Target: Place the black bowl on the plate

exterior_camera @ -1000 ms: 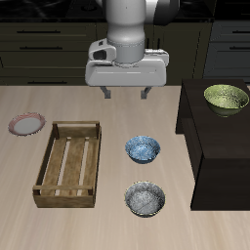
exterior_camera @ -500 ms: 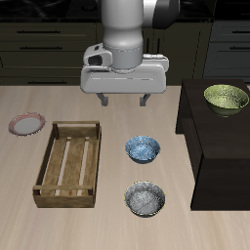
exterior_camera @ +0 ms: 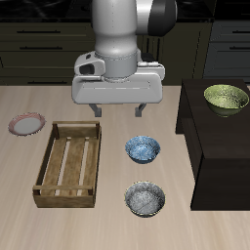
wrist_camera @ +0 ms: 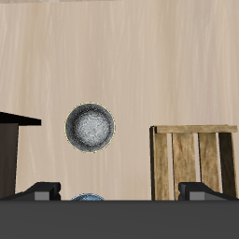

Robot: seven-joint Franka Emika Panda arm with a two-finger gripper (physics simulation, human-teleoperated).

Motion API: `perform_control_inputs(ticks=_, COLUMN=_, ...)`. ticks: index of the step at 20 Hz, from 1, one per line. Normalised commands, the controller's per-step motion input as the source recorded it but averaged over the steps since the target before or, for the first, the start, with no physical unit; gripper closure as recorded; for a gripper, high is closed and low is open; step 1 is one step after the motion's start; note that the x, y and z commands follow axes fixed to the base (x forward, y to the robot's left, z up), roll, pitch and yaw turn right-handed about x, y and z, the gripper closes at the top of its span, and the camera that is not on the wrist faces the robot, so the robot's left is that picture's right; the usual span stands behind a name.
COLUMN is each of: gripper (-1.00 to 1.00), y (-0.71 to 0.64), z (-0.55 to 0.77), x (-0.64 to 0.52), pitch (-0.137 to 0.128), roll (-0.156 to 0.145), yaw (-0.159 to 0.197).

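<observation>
The black bowl, dark outside with a grey speckled inside, sits near the table's front edge; it also shows in the wrist view. The plate, pink-rimmed with a pale centre, lies far off beyond the wooden crate and is out of the wrist view. My gripper hangs open and empty above the table, farther back than both bowls. In the wrist view the gripper has its fingertips wide apart, with nothing between them.
A blue patterned bowl sits just behind the black bowl. A wooden crate stands between the bowls and the plate. A black box beside the bowls carries a yellow-green bowl. Dark cabinets line the back.
My gripper has come down and forward, shifting slightly toward the crate's side. Its fingers stay open. Bowls, plate and crate have not moved.
</observation>
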Motion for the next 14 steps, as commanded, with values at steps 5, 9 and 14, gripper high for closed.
perform_control_inputs(ticks=5, gripper=-1.0, y=-0.03, z=-0.04, x=0.32, pitch=0.014, roll=0.006, yaw=0.056)
perform_control_inputs(ticks=9, gripper=-1.0, y=0.0, z=-0.17, x=0.38, pitch=0.017, roll=0.001, yaw=0.092)
perform_control_inputs(ticks=14, gripper=-1.0, y=0.01, z=-0.18, x=0.2, pitch=0.018, roll=0.007, yaw=0.067)
